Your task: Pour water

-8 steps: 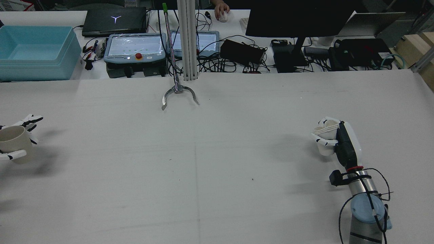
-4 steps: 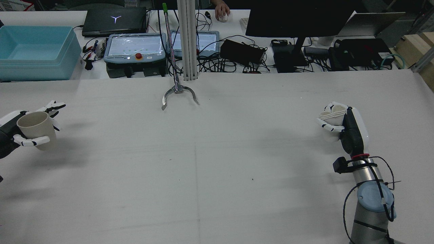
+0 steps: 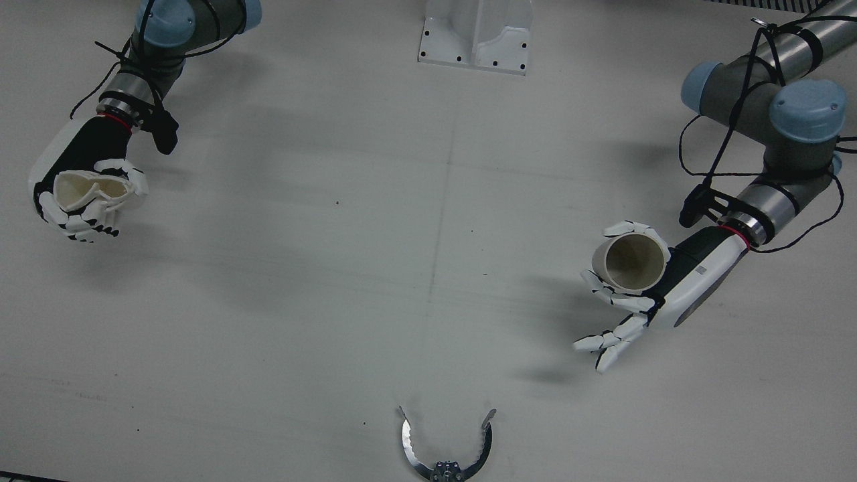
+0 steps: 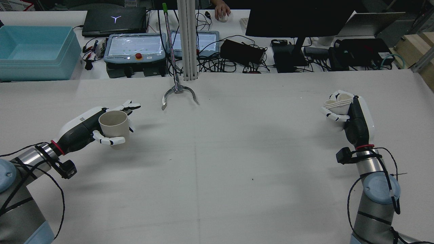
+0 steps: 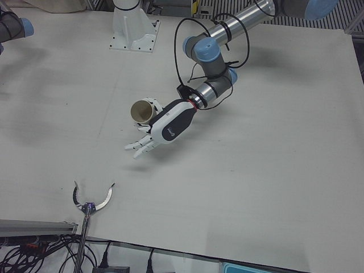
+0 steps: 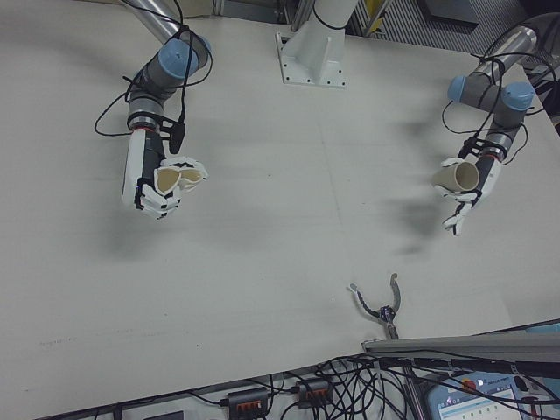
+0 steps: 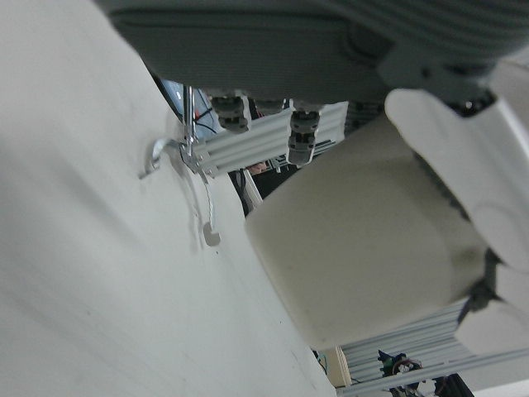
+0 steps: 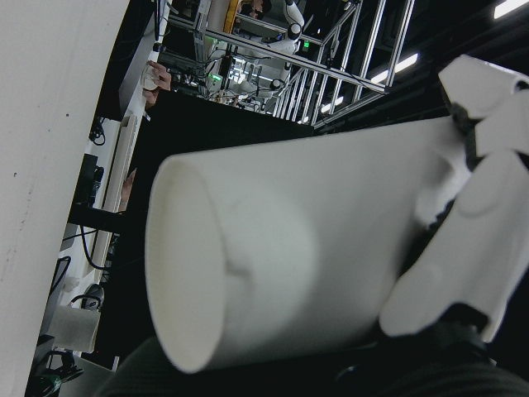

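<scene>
Left hand [image 4: 89,127]: holds a beige paper cup [image 4: 114,126] above the worktop [image 4: 217,162], on the robot's left half. Thumb and some fingers [image 3: 610,281] wrap the cup wall; the remaining fingers stretch out straight past it, not touching the cup. Cup mouth is round and undeformed, tipped a little off vertical. The front view looks into the cup [image 3: 631,264]; the inside is beige, and whether it contains anything I cannot tell.

Right hand [image 4: 352,118]: holds a second, whiter cup [image 4: 337,103] above the robot's right half of the worktop. Fingers [image 3: 80,221] are curled tight around it; the rim is squashed into a pinched, two-lobed shape, seen clearly in the front view [image 3: 84,189] and the right-front view [image 6: 178,178]. Cup is upright, mouth up. Contents not visible.

The two cups are well apart, one on each side of the worktop.

A metal claw grabber [image 4: 179,93] lies at the far edge of the worktop, near the centre post, away from both hands.
</scene>
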